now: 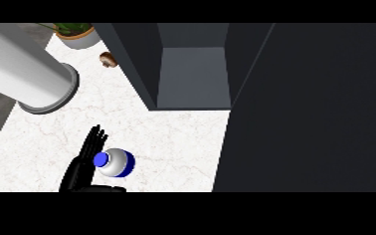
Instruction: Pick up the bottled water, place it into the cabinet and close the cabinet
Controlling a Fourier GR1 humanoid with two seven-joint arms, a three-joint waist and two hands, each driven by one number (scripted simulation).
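from the head view we see our left hand (84, 162) with fingers straight, just left of the upright bottled water (115, 162) on the white worktop (176, 139); the cabinet (192, 74) stands open beyond.

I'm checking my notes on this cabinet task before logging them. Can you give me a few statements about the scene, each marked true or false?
1. The bottled water stands on the counter. True.
2. The cabinet is shut. False: it stands open, its shelf bare.
3. The left hand is beside the bottle with straight fingers. True.
4. The right hand holds the bottle. False: no right hand shows.
5. A potted plant sits at the counter's far left. True.
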